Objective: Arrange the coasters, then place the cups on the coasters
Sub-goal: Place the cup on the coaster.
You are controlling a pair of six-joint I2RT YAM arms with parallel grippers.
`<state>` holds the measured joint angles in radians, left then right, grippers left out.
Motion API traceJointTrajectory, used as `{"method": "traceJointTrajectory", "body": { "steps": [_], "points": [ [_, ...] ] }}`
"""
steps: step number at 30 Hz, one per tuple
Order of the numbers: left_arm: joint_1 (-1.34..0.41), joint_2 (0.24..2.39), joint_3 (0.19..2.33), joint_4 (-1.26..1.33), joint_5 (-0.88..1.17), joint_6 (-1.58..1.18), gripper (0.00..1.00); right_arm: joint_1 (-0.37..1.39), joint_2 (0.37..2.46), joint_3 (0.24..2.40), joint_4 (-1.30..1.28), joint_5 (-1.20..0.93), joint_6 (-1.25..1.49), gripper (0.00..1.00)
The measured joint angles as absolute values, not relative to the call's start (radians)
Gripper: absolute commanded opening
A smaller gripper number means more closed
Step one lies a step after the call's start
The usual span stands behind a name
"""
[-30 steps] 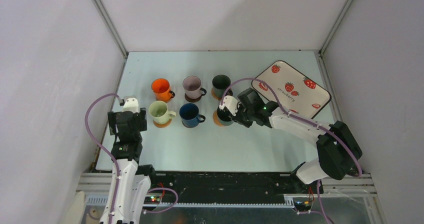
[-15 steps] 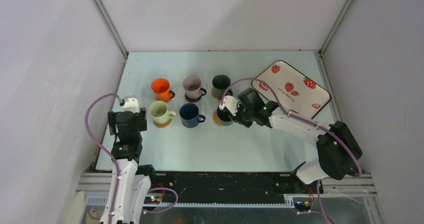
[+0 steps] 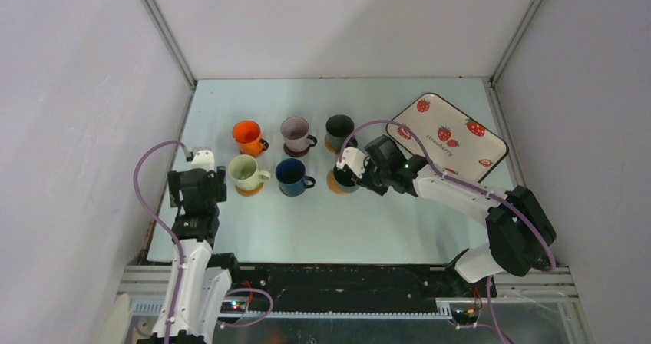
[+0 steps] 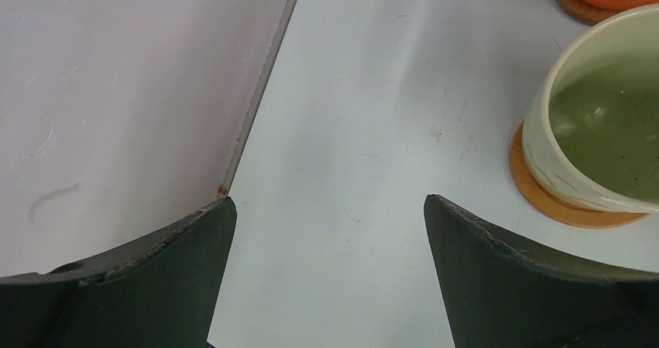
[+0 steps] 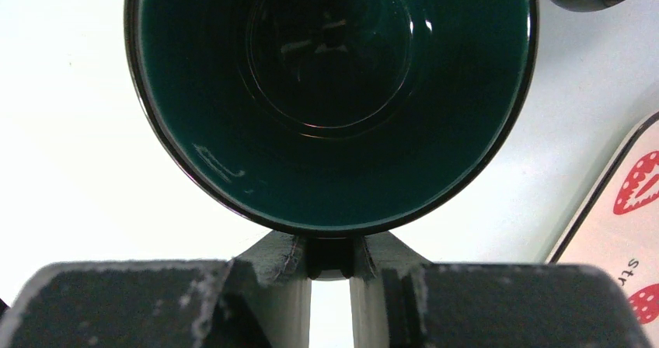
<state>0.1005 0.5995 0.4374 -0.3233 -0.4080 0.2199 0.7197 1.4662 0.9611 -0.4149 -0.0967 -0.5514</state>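
Six cups stand in two rows of three: orange point(image 3: 247, 133), pale mauve point(image 3: 294, 132) and dark green point(image 3: 338, 127) behind; pale green point(image 3: 244, 172), navy point(image 3: 290, 173) and a second dark green cup point(image 3: 345, 176) in front. Each rests on a coaster; a tan one point(image 3: 249, 191) peeks from under the pale green cup. My right gripper point(image 3: 355, 173) is shut on the handle of the front dark green cup point(image 5: 330, 92), with the handle pinched between the fingers point(image 5: 332, 259). Left of the pale green cup point(image 4: 598, 130) and its coaster point(image 4: 544, 196), my left gripper point(image 4: 330, 208) hangs open over bare table.
A white strawberry-print tray point(image 3: 449, 133) lies at the back right, close beside my right arm, and its corner point(image 5: 622, 231) shows in the right wrist view. The enclosure's left wall point(image 4: 116, 92) runs close by my left gripper.
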Motion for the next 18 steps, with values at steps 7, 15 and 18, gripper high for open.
{"method": "traceJointTrajectory", "body": {
  "steps": [7,15,18],
  "points": [
    [0.101,0.608,0.437,-0.323,-0.408,0.220,0.98,0.720,1.466,0.961,-0.415,-0.094,-0.554,0.00],
    [0.101,0.609,0.437,-0.323,-0.408,0.220,0.98,0.720,1.466,0.961,-0.415,-0.093,-0.554,0.00],
    [0.101,0.613,0.437,-0.323,-0.408,0.220,0.98,0.722,1.466,0.961,-0.415,-0.093,-0.554,0.00]
  ]
}}
